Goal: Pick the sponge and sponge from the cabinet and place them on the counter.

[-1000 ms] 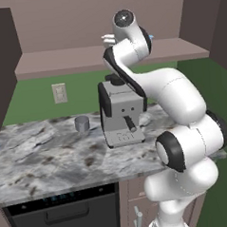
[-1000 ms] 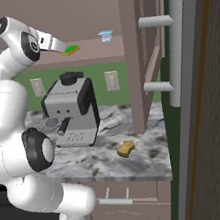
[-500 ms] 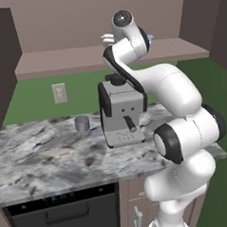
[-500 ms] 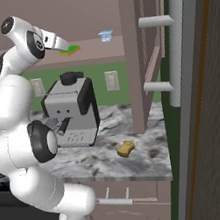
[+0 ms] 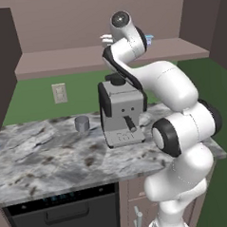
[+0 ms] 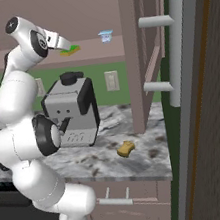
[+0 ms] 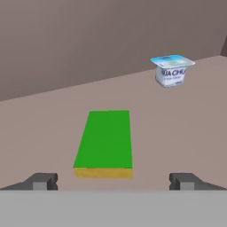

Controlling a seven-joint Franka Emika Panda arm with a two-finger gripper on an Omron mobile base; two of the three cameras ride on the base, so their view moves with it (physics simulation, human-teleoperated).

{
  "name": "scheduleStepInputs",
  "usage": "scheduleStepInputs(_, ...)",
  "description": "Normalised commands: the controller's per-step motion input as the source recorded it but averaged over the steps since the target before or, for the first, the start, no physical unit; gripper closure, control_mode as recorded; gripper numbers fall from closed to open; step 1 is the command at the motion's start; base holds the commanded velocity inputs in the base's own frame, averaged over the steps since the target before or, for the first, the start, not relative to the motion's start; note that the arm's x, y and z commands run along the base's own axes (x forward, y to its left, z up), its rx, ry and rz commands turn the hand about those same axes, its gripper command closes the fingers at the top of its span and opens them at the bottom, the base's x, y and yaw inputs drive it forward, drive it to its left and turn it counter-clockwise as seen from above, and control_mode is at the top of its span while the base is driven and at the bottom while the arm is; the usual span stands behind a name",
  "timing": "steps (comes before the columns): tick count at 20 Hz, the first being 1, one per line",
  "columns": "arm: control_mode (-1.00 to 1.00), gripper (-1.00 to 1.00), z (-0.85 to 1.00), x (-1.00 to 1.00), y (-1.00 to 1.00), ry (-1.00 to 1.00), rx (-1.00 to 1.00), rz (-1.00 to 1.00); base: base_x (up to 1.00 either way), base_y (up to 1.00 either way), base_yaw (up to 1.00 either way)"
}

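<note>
Two sponges matter here: the tan-yellow block (image 6: 126, 149) lies on the grey-and-white marble counter (image 6: 154, 150), while the bright green, yellow-layered sponge (image 7: 105, 142) rests flat on the mauve-brown cabinet (image 7: 53, 111) shelf. The tool (image 7: 112, 181), tips wide apart, faces it; advancing squarely should let both tips straddle its long sides.

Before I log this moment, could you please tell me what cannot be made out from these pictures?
- Green sponge: in the left base view the arm covers it.
- Gripper: its tips barely rise at the hand view's bottom edge; the gap to the sponge is unclear.
- Small white cup: lettering too blurred to read.
- Tan sponge on the counter: too small for detail; the arm hides it in the left base view.
</note>
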Motion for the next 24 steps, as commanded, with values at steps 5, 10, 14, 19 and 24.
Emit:
scheduleStepInputs(5,-1.0,-1.0,-0.05,0.15,-0.01,0.03,0.0,0.0,0.0,0.0,0.0)
scheduleStepInputs(10,-1.0,-1.0,-0.03,0.1,-0.03,0.03,0.0,-0.01,0.0,0.0,0.0)
scheduleStepInputs(14,-1.0,-1.0,-0.01,0.12,-0.06,0.03,0.0,-0.01,0.0,0.0,0.0)
scheduleStepInputs(19,-1.0,-1.0,-0.01,0.11,-0.04,0.03,0.0,-0.02,0.0,0.0,0.0)
scheduleStepInputs(24,-1.0,-1.0,-0.01,0.1,-0.01,0.03,0.0,-0.02,0.0,0.0,0.0)
